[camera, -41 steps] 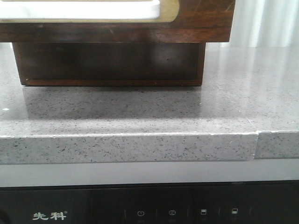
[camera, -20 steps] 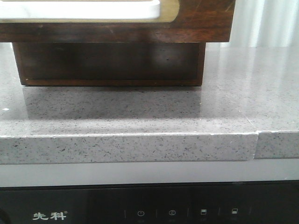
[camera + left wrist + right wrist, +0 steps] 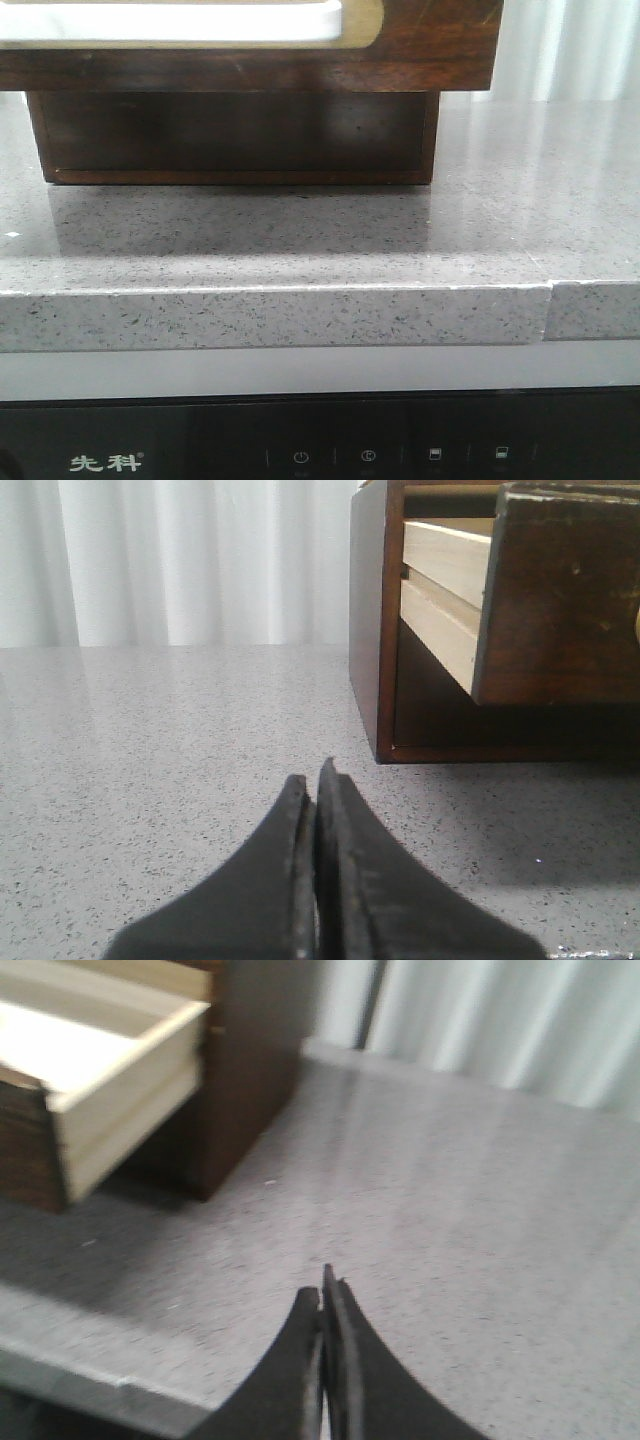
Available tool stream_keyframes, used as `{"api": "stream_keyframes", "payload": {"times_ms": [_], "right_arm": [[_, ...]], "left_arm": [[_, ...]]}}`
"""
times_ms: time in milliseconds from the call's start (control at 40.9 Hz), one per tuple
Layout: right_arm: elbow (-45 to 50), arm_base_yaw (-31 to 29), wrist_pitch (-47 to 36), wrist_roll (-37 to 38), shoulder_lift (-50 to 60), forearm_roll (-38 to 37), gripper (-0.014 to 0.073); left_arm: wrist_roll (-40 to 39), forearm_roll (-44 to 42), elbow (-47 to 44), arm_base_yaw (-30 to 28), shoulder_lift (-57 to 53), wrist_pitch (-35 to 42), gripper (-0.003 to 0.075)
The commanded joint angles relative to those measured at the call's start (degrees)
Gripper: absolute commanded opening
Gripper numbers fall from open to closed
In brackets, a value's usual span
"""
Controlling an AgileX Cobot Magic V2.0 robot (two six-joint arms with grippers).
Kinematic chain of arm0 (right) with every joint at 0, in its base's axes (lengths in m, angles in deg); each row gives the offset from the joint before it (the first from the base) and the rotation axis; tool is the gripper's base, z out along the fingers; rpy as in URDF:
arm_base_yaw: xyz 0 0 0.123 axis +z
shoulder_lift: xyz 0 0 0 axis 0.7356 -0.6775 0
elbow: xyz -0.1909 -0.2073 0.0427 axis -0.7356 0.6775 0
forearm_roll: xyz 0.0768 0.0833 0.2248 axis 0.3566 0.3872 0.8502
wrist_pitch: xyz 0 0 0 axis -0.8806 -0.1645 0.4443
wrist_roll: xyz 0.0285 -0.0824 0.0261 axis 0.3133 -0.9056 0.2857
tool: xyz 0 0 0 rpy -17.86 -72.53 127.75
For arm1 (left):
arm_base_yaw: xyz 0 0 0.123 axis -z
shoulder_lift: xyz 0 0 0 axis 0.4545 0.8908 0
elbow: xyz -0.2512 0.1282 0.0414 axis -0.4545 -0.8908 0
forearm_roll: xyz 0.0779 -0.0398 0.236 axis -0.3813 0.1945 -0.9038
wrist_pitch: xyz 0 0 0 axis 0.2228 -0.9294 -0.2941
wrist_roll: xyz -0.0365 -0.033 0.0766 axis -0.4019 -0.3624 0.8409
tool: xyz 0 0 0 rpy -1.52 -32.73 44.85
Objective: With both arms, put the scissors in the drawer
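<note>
In the front view the drawer juts out along the upper left of the frame, its white panel in a tan-gold frame cut off by the top edge, above the cabinet on the grey speckled tabletop. The scissors show in no view. The left pincer is closed and empty over bare tabletop, the drawer at upper right. The right pincer is likewise pressed shut, empty, the open drawer at upper left.

Speckled grey countertop, wooden cabinet, white curtain
</note>
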Motion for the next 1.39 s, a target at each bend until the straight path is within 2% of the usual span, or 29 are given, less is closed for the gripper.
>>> {"api": "stream_keyframes", "payload": {"times_ms": [0, 171, 367, 416, 587, 856, 1076, 1369], "right_arm": [[7.72, -4.19, -13.81, -0.41, 4.03, -0.66, -0.0060], [21.97, -7.45, -25.78, -0.41, 12.23, -0.66, -0.0060], [31.98, -9.71, -33.46, -0.35, 16.07, -0.10, -0.0060], [31.64, -10.10, -30.95, -0.35, 16.07, -0.10, -0.0060], [31.73, -10.23, -30.95, -0.35, 16.07, -0.10, -0.0060], [31.73, -10.23, -34.41, -0.35, 16.07, -0.04, -0.0060], [31.73, -10.23, -34.83, 0.15, 16.07, 5.94, -0.0060], [31.73, -10.23, -33.47, 0.69, 16.07, 4.33, -0.0060]], "left_arm": [[-0.54, 0.03, -1.41, -0.03, -1.07, 5.03, -0.0020], [-0.54, 0.03, -1.41, -0.03, -1.07, 5.03, -0.0020], [-0.54, 0.03, -1.41, -0.03, -1.07, 5.03, -0.0020], [-0.54, 0.03, -1.41, -0.03, -1.07, 5.03, -0.0020], [-0.54, 0.03, -1.41, -0.03, -1.07, 5.03, -0.0020], [-0.54, 0.03, -1.41, -0.03, -1.07, 5.03, -0.0020], [-0.54, 0.03, -1.41, -0.03, -1.07, 5.03, -0.0020], [-0.54, 0.03, -1.41, -0.03, -1.07, 5.03, -0.0020]]}}
